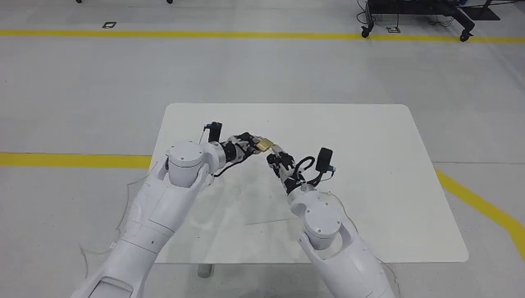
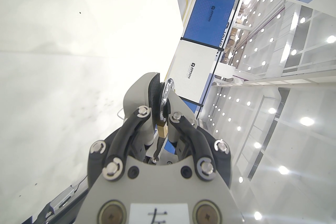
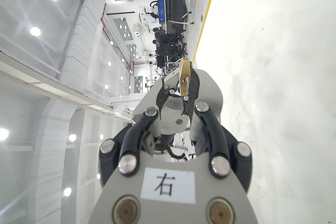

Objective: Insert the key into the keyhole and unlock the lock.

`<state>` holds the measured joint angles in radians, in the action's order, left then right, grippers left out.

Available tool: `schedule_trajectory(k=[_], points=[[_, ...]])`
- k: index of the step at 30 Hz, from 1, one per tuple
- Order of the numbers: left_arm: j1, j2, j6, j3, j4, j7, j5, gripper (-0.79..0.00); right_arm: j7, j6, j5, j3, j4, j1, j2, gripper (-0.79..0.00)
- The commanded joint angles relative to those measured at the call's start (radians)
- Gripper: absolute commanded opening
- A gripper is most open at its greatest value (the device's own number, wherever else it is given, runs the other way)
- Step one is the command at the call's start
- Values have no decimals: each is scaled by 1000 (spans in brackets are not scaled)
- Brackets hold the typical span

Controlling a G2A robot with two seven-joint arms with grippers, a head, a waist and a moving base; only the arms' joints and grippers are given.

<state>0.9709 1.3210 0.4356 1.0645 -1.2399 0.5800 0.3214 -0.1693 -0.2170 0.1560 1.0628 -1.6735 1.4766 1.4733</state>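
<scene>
Both arms meet above the middle of the white table (image 1: 369,216). The brass padlock (image 1: 263,144) hangs in the air between their tips. My left gripper (image 2: 164,101) is shut on the padlock. Its silver shackle (image 2: 167,91) sits between the black pads, and a bit of the brass body (image 2: 162,130) shows deeper in. My right gripper (image 3: 183,83) comes from the near side and is closing on the small silver key (image 3: 185,83). The key lies against the narrow brass face of the padlock (image 3: 183,68). How far the key sits in the keyhole is hidden.
Nothing else lies on the table around the arms. Yellow floor lines (image 1: 246,34) run behind and beside the table. Wheeled racks (image 1: 418,11) stand far back, well away from the table.
</scene>
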Motion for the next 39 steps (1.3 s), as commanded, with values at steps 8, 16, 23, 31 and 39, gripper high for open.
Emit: schedule_trajectory(k=[8, 16, 23, 31, 39], points=[[-10, 0, -5, 1, 16, 8, 3, -785, 21, -36, -17, 4, 1, -4, 0, -785], [-20, 0, -20, -10, 23, 25, -16, -785, 34, -44, -30, 3, 5, -8, 1, -785], [-23, -1, -37, -24, 11, 39, -46, -785, 33, -42, -30, 5, 6, -6, 3, -785], [-19, -4, -42, -19, 9, 52, -44, -785, 45, -31, -37, 8, 1, -4, 4, -228], [-22, -7, -38, -17, 12, 98, -36, -785, 47, -30, -36, 8, 1, -3, 4, 0]])
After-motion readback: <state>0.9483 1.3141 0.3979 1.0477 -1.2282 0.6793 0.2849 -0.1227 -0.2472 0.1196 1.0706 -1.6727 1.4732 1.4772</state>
